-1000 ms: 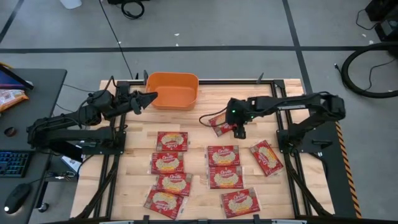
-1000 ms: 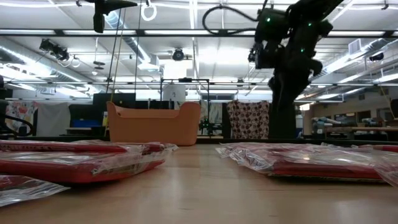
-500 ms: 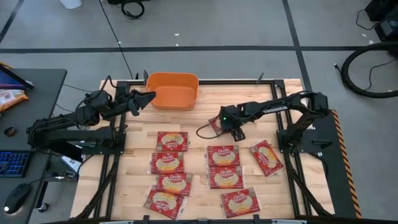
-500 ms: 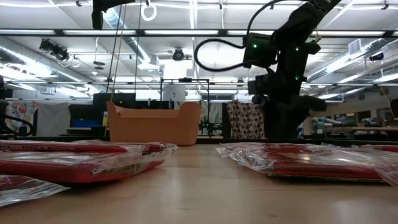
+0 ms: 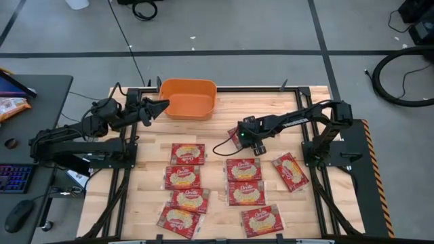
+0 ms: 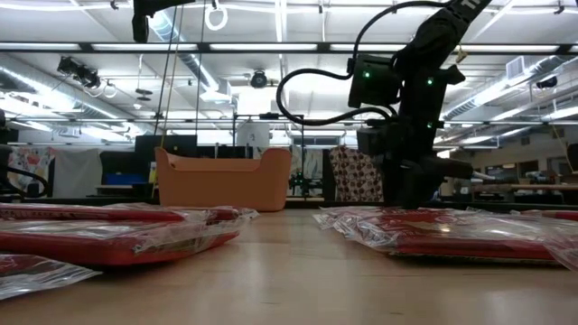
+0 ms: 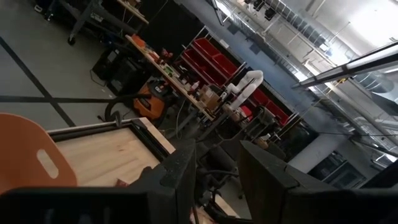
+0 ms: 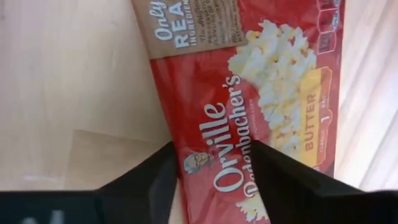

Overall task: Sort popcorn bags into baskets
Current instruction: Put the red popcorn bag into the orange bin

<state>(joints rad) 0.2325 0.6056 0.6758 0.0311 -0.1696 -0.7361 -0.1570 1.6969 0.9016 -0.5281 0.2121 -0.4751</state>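
I have the right gripper (image 8: pixel 211 177) low over a flat red popcorn packet (image 8: pixel 249 93) at frame centre in the high view, fingers apart astride its edge. Next I judge it must close, lift and carry to the orange plastic tub (image 5: pixel 188 99) at upper centre; the left gripper (image 5: pixel 161 106) waits beside it, fingers apart.

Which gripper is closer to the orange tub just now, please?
The left. The left gripper hovers right beside the orange tub; the right gripper is farther off, down over a popcorn bag.

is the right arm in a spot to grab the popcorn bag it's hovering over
Probably yes. The right pincer sits right over the popcorn bag, its fingers spread on either side of the bag's edge, and nothing lies on top of it. The left pincer waits far off by the orange basket.
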